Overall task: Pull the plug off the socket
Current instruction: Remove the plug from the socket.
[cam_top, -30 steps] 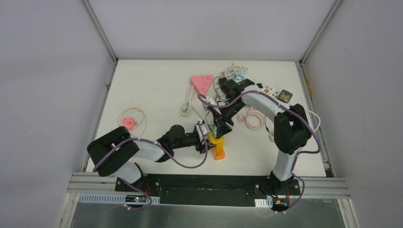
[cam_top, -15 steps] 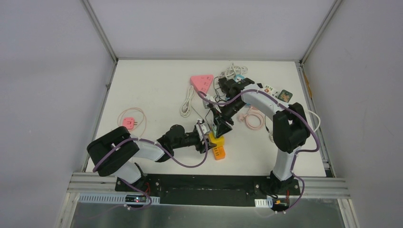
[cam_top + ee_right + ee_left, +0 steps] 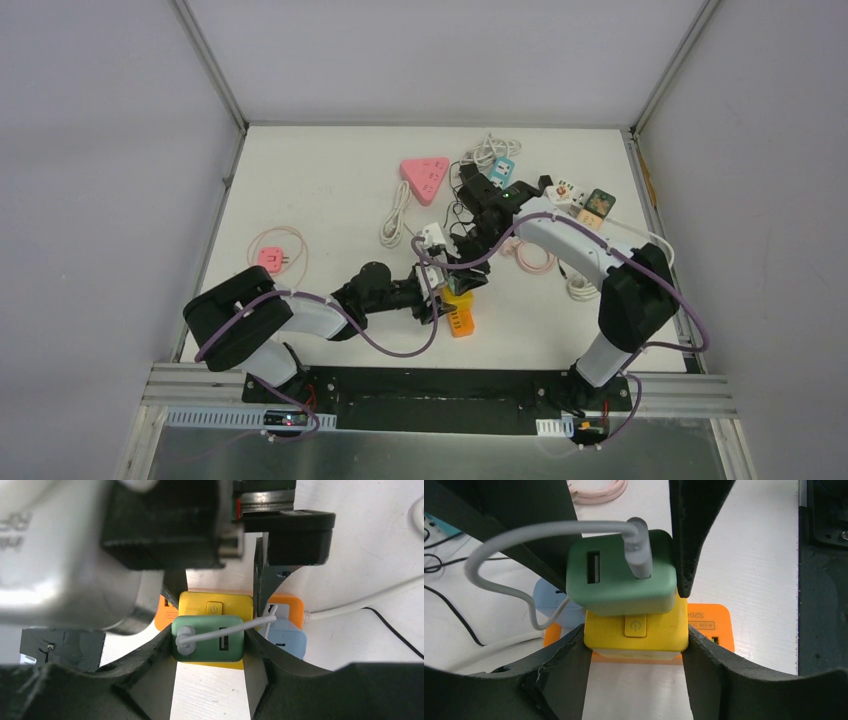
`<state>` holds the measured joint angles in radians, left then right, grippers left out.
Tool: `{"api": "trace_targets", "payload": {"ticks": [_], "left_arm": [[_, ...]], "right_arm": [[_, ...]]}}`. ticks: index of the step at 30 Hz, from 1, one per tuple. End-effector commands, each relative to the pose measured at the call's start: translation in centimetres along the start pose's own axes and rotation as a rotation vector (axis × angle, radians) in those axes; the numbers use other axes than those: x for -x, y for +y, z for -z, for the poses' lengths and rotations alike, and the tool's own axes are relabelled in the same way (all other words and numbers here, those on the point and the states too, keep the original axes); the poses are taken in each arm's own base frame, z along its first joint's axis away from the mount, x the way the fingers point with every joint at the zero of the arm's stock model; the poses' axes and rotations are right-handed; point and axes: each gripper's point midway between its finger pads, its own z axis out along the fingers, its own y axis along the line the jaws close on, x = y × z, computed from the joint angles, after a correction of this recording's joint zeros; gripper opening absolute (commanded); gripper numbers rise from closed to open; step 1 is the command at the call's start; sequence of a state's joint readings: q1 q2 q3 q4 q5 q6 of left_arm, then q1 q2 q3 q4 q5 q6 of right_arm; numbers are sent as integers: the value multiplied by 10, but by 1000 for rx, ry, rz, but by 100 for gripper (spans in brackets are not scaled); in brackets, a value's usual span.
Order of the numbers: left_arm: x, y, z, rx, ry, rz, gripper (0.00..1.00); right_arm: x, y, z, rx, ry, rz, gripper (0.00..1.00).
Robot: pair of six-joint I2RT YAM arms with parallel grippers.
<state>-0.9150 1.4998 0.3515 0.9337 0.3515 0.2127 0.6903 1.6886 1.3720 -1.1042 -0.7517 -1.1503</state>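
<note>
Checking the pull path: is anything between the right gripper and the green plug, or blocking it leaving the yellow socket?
Nothing visible does. The right gripper grips the green plug by its sides; the left gripper clamps the yellow socket. Only the plug's grey cable trails off.

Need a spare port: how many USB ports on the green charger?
2: an empty port, and one beside it holding the grey cable. Other sides are hidden.
</note>
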Motion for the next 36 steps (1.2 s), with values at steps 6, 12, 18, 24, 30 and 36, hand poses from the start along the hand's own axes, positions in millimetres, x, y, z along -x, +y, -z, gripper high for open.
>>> {"api": "trace_targets", "payload": {"ticks": [6,12,18,24,30,36], "left_arm": [[-29,-2,3,-5,116,35,0],[-27,-2,2,-4,112,44,0],[-22,2,0,14,104,64,0],[-8,7,1,47,99,97,23],[7,15,5,98,71,149,73],[21,18,9,114,67,169,90]], "right_arm": [[42,41,12,86,-146,5,0],[49,42,30,94,-228,-33,0],[47,40,29,103,-228,-51,0],[46,34,37,73,-240,-82,0],[43,31,43,53,-249,-91,0],[41,31,43,55,-245,-101,0]]}}
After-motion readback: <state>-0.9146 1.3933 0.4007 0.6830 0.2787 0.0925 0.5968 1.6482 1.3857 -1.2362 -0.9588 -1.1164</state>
